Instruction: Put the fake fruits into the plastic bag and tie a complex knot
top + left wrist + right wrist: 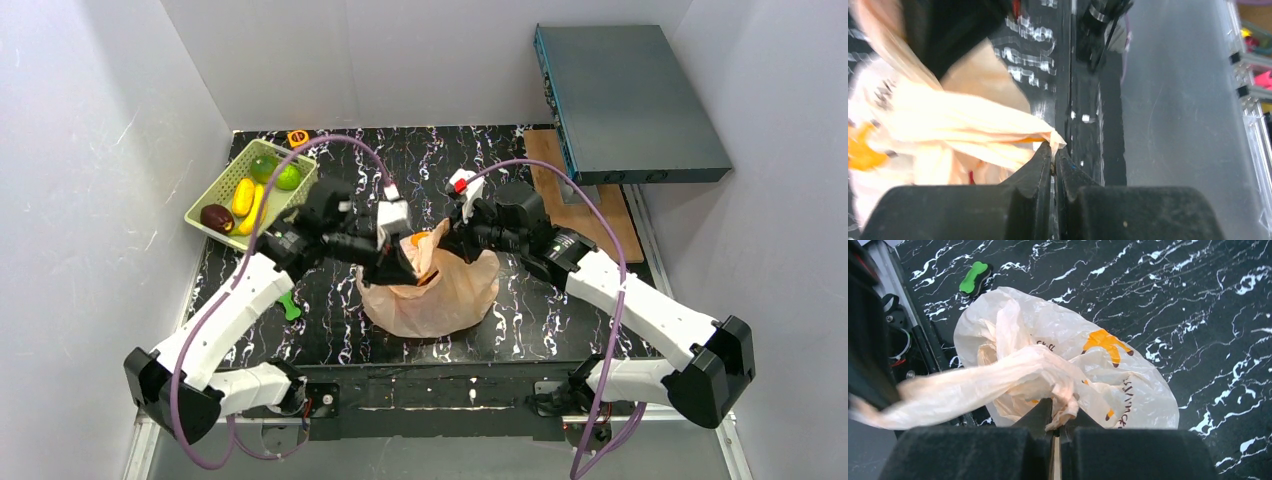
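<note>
We have the plastic bag (430, 295) slumped mid-table (330, 330) between the two arms; the left gripper (1054, 150) is clamped tight on a stretched strip of the bag's peach film; the right gripper (1057, 415) is pinched closed on a bunched, twisted handle; what's inside the bag we cannot make out; far left, the green basket (218, 178) holds fake fruits (245, 197): dark plum, yellow bananas, green limes; a green bone toy (290, 306) lies near the bag.
</note>
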Tool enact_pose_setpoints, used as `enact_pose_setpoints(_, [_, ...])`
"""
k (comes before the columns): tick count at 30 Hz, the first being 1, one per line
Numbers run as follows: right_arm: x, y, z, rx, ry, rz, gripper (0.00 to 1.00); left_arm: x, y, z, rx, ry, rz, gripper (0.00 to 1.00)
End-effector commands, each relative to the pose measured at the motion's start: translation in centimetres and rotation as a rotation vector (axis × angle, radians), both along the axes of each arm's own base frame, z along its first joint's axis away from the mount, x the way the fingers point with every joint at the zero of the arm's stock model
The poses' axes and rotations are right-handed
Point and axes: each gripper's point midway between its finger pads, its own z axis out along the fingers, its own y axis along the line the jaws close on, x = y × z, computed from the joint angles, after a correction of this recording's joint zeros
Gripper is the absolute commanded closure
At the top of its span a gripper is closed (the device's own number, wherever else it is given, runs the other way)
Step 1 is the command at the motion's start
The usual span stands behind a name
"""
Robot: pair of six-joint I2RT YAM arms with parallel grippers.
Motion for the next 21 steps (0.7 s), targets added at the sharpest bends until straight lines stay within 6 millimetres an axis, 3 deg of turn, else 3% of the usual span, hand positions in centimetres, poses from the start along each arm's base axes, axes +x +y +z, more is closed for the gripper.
enact_pose_setpoints(1, [2.1, 0.0, 2.9, 0.068, 0.0, -0.124, 0.99, -1.0, -0.5, -7.1, 0.13, 0.016, 0.042, 1.0])
enact_pose_setpoints(4, [2.1, 0.3, 3.4, 0.092, 0.022, -0.131, 0.99, 1.2, -0.7, -12.1, 0.272, -0.022, 0.179, 1.0])
enact_pose_setpoints(6, [1.7, 0.5, 3.6, 0.106, 0.039, -0.118, 0.99, 3.8, -0.8, -14.2, 0.321, 0.0, 0.327, 1.0])
enact_pose_setpoints(8, [0.9, 0.7, 3.7, 0.12, 0.069, -0.088, 0.99, 6.3, -1.1, -14.9, 0.331, -0.007, 0.429, 1.0])
enact_pose_setpoints(13, [-1.3, 1.5, 3.6, 0.182, 0.173, -0.042, 0.99, 9.9, -2.1, -14.1, 0.198, 0.109, 0.561, 1.0])
enact_pose_setpoints(16, [-2.5, 3.6, 4.1, 0.237, 0.232, -0.012, 0.99, 10.7, -3.0, -13.3, 0.107, 0.21, 0.534, 1.0])
enact_pose_setpoints(21, [-1.2, 6.7, 6.5, 0.338, 0.281, -0.025, 0.99, 10.6, -3.3, -11.5, -0.026, 0.331, 0.458, 1.0])
